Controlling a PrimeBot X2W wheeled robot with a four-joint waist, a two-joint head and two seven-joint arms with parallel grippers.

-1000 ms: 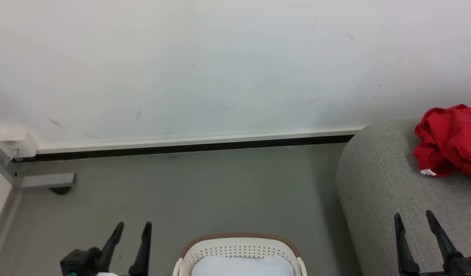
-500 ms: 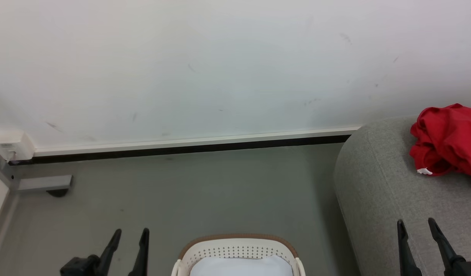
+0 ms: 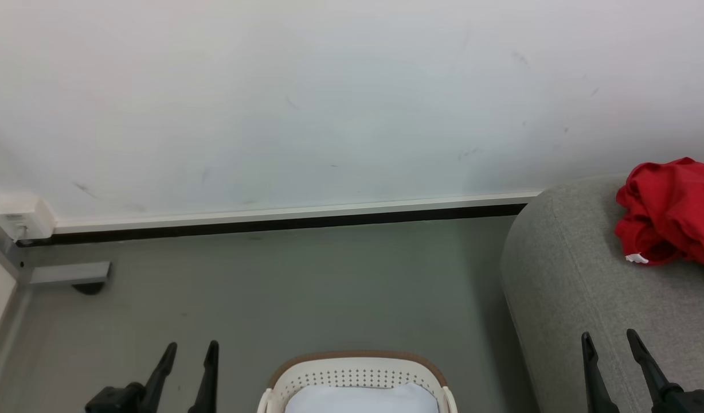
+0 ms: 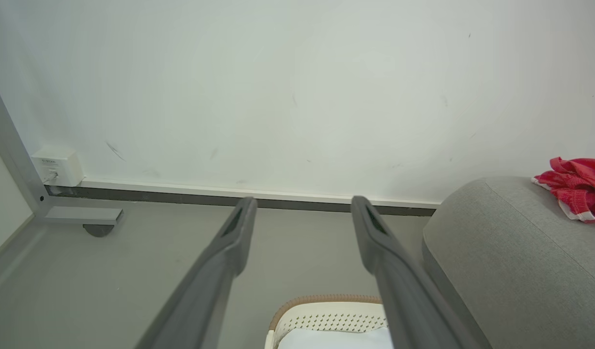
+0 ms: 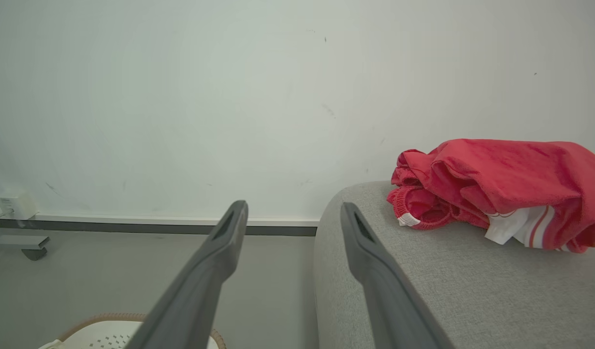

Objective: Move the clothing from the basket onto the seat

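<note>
Red clothing (image 3: 670,212) lies heaped on the seat (image 3: 564,275) at one o'clock from my right pincer (image 3: 608,335), the nearer one, while the basket (image 3: 358,354) sits at nine o'clock between it and my left pincer (image 3: 192,346), both spread apart and empty.

Bare lab-like room: scuffed white wall (image 3: 329,103), grey floor (image 3: 300,287), metal frame (image 3: 68,272).

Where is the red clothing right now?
The red clothing lies bunched on the grey seat at the right edge of the head view, close to the wall and beyond the open right gripper.
</note>
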